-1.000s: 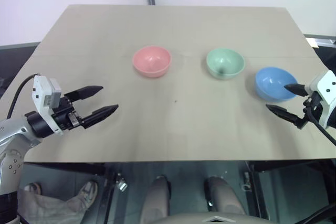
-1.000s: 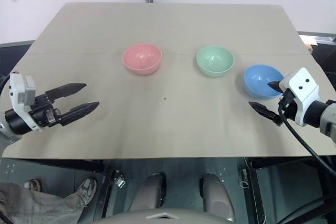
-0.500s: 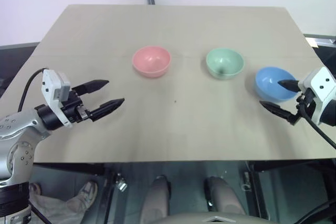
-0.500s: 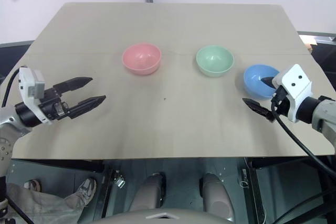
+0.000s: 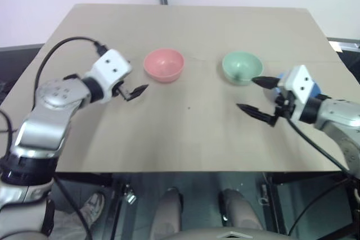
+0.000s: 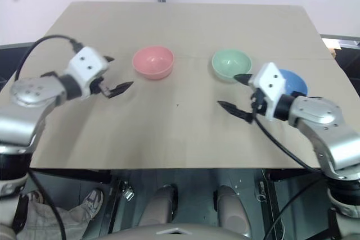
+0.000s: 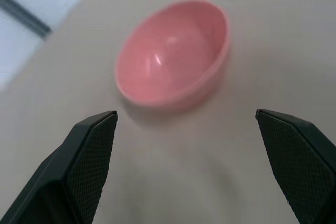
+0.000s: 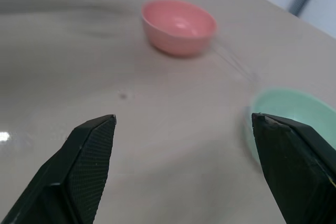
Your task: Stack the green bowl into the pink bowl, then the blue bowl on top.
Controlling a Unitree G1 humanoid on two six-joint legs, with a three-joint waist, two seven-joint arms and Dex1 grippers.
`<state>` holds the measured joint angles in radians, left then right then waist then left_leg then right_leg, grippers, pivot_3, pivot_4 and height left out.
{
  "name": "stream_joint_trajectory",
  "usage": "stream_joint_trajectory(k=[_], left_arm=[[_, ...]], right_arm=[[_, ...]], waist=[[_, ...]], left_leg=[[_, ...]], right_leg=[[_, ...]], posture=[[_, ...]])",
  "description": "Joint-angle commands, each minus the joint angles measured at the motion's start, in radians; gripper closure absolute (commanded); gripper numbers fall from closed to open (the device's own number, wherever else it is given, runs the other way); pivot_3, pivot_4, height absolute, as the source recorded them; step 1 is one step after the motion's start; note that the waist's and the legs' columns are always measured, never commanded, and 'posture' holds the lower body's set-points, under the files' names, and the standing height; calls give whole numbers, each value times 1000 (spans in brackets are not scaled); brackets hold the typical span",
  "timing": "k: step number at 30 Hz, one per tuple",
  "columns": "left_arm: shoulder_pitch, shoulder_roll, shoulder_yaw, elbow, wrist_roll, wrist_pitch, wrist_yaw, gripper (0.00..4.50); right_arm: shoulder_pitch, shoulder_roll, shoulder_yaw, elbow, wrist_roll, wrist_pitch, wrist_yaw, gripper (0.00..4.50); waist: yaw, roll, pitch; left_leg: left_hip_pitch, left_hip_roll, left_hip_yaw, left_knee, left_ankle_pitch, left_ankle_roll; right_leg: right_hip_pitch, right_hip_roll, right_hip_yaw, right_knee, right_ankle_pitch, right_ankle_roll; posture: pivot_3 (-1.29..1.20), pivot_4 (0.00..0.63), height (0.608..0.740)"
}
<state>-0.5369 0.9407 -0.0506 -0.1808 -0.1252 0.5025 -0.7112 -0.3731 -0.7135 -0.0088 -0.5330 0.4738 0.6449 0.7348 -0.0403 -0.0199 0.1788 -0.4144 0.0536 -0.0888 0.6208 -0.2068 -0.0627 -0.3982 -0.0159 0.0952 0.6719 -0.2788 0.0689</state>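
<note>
Three bowls upright, unstacked, rims up: pink bowl (image 5: 163, 64), green bowl (image 5: 241, 66), blue bowl (image 6: 296, 82).

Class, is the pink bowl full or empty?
Empty: the pink bowl stands upright on the table, its bare inside visible.

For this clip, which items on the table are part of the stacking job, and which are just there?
Part of the job:
- pink bowl, empty, upright
- green bowl, empty, upright
- blue bowl, partly hidden behind the right arm
- left gripper and right gripper, both open, holding nothing

Just there:
- table
- small dark speck on the tabletop
</note>
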Motion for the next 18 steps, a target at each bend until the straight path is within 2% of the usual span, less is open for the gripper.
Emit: stream_joint_trajectory(k=[1, 6, 9, 10, 13, 14, 18], left_arm=[[-155, -52, -148, 95, 136, 4, -16, 38], [-332, -130, -343, 252, 281, 32, -114, 38], [-393, -192, -413, 378, 347, -25, -133, 38], [-409, -213, -431, 423, 371, -50, -128, 547], [-430, -244, -451, 489, 406, -59, -150, 1506], [-432, -250, -450, 503, 412, -66, -156, 2124], [-443, -267, -443, 531, 422, -100, -183, 3864]], right_arm=[[-54, 21, 68, 13, -48, -64, 18, 0], [-91, 48, 141, 48, -99, -130, 51, 0], [-102, 59, 150, 59, -115, -144, 52, 0], [-103, 60, 152, 60, -123, -146, 49, 0], [-104, 62, 143, 55, -133, -141, 40, 0], [-102, 63, 139, 52, -133, -137, 37, 0], [-83, 56, 121, 29, -137, -121, 21, 0]], waist=[[0, 0, 0], [-3, 0, 0], [-3, 0, 0], [-1, 0, 0], [-4, 0, 0], [-4, 0, 0], [-3, 0, 0]], left_leg=[[0, 0, 0, 0, 0, 0], [-1, 0, -1, 0, 0, 0], [-2, 0, 0, 0, 0, 0], [-2, 0, 0, 0, 0, 0], [-2, 0, 0, 0, 0, 0], [-2, 0, 0, 1, 0, 0], [-2, 0, 0, 2, 0, 0]], right_leg=[[0, 0, 0, 0, 0, 0], [-1, 0, -1, 1, 0, 0], [-3, 0, 0, 2, 0, 0], [-3, 0, 0, 4, 0, 0], [-4, 0, 0, 6, 0, 0], [-4, 0, 0, 6, 0, 0], [-4, 0, 0, 7, 0, 0]], posture=[[0, 150, 740], [0, 150, 740], [0, 150, 740], [0, 150, 740], [0, 150, 740], [0, 150, 740], [0, 150, 740]])
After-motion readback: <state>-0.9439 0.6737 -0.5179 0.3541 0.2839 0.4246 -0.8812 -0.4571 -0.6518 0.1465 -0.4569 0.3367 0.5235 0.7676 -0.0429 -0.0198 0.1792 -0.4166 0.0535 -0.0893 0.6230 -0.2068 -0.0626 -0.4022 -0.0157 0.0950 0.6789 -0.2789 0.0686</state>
